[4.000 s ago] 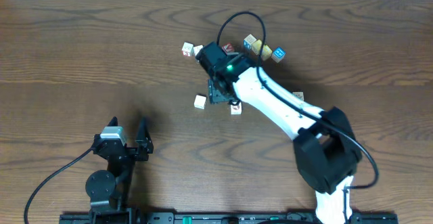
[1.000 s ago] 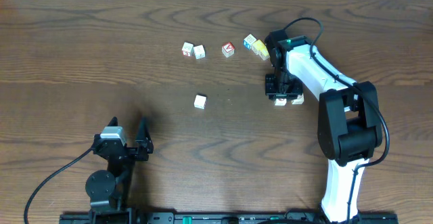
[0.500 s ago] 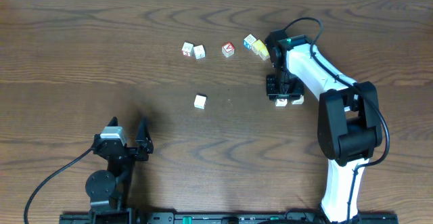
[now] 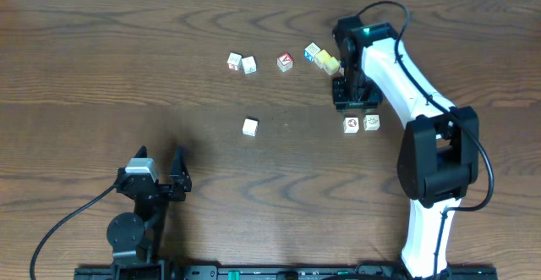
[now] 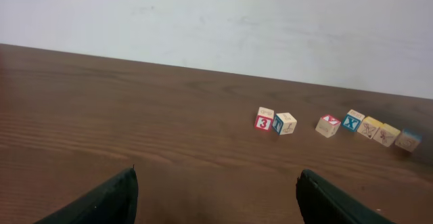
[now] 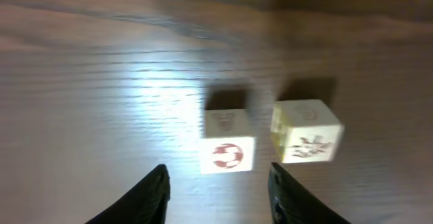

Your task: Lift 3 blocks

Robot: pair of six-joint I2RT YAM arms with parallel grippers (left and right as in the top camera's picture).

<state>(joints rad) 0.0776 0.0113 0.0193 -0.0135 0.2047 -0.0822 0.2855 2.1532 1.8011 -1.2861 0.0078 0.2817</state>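
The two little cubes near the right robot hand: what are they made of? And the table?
The cube with the round red mark and its neighbour look like pale wood, probably: matte cream faces, printed marks. The table looks like dark wood or wood-look laminate: wavy grain lines, slight sheen.

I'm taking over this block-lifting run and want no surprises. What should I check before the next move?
1. Right jaws empty: ok, open, nothing between them.
2. Red-circle block and neighbouring block resting on the table: ok, side by side with a gap.
3. Lone block free to grasp: ok, nothing stands beside it.
4. Left jaws out of the way: ok, open, near the front edge, far from every block.
5. Yellow cube clear of the right arm: cannot tell, it sits right against the arm in the overhead view.
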